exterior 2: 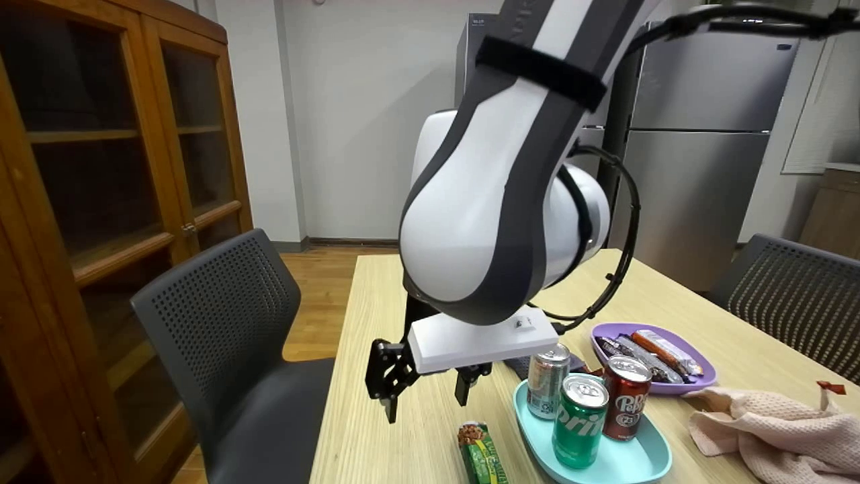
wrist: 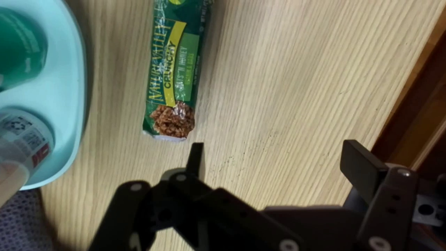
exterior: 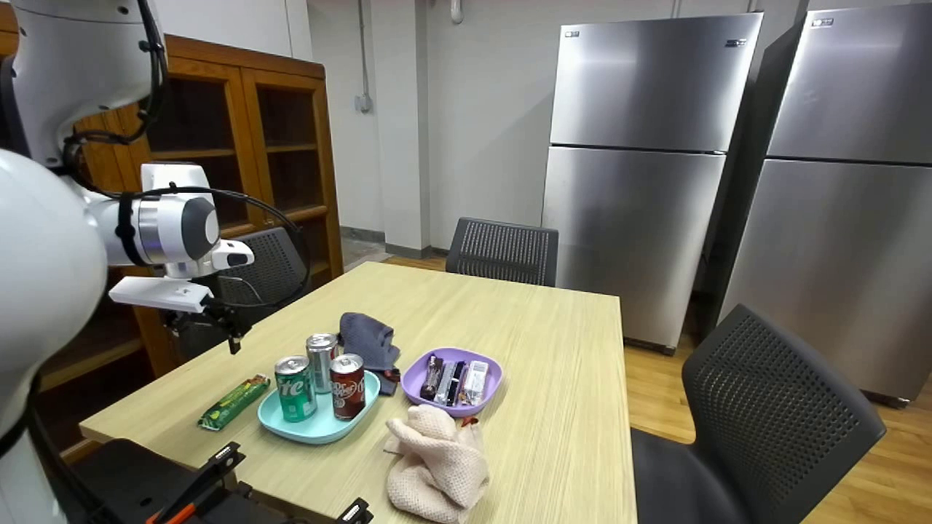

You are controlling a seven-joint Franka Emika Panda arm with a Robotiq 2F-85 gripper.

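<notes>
My gripper point(wrist: 274, 148) stands open above the table, its two black fingers wide apart with only wood surface seen between them. In the wrist view a green granola bar point(wrist: 174, 69) lies flat, its near end just beyond the left finger. Both exterior views show the gripper point(exterior 2: 426, 403) raised off the table, with the bar point(exterior: 233, 402) lower down beside a turquoise tray point(exterior: 320, 435). On that tray stand a green Sprite can point(exterior: 295, 393), a silver can point(exterior: 321, 364) and a dark red Dr Pepper can point(exterior: 348, 389), all upright.
A purple plate point(exterior: 497, 375) holds several wrapped bars. A dark grey cloth point(exterior: 364, 338) lies behind the tray, and a pink cloth point(exterior: 437, 466) is crumpled in front. Chairs point(exterior 2: 228, 323) surround the table point(exterior: 546, 349); a wooden cabinet point(exterior 2: 154, 222) stands beyond one edge.
</notes>
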